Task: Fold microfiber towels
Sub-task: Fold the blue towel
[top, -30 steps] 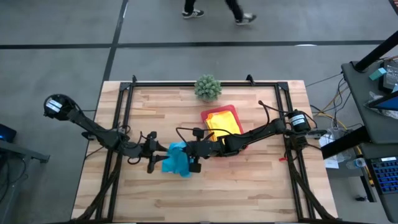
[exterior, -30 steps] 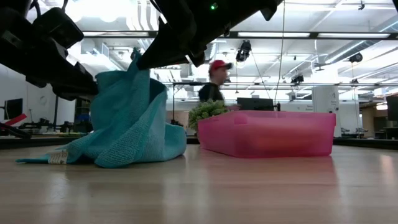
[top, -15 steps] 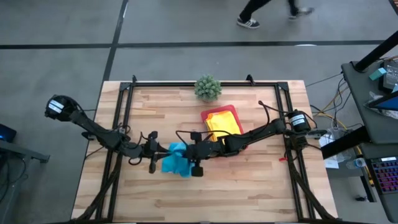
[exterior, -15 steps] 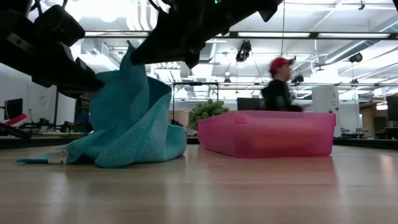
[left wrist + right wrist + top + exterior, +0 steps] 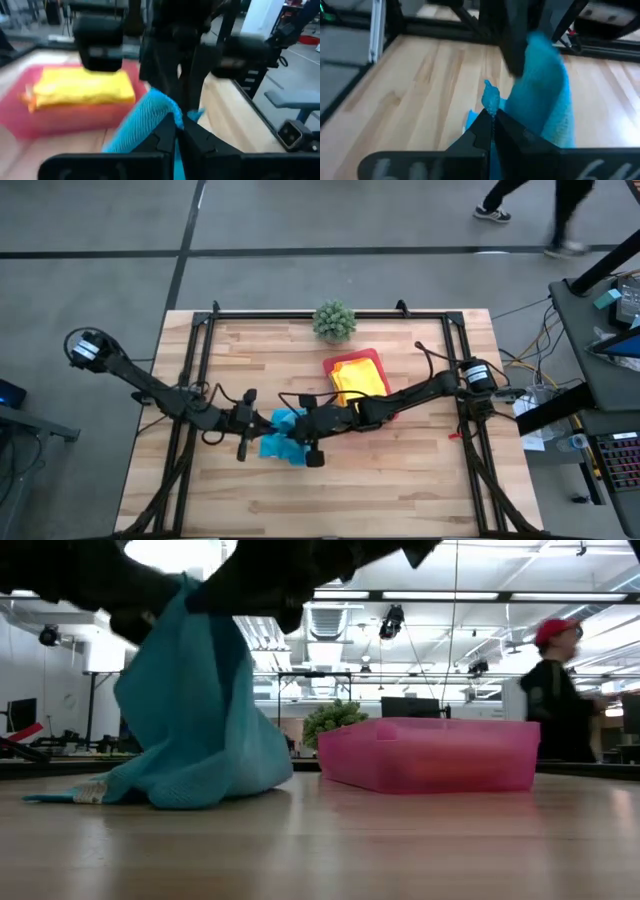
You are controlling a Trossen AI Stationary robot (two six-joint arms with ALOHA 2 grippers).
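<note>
turquoise towel [image 5: 283,436]: bunched up a bit left of the table's middle, pulled up off the wood at the top while its lower part still drags on the boards. From the low view [image 5: 195,710] you get the real shape, a tall draped tent with a white tag corner lying flat on the table.
left gripper [image 5: 262,419]: pinched tight on the towel's upper left edge. Its wrist cam shows the fingers clamped together with blue cloth coming up between them.
right gripper [image 5: 297,420]: also clamped, on a small tuft of the same towel. Its own cam shows the tuft sticking out right at the fingertips, something the top-down shot hides.
yellow towel [image 5: 358,380]: folded, sitting in the pink tray [image 5: 334,365], with orange showing under it at one edge in the left wrist cam.
tray position: just right of the grippers, near the table's middle.
potted plant [image 5: 334,320]: at the table's far edge, behind the tray.
person [image 5: 556,690]: only the low view shows the red cap; overhead just gets legs.
</note>
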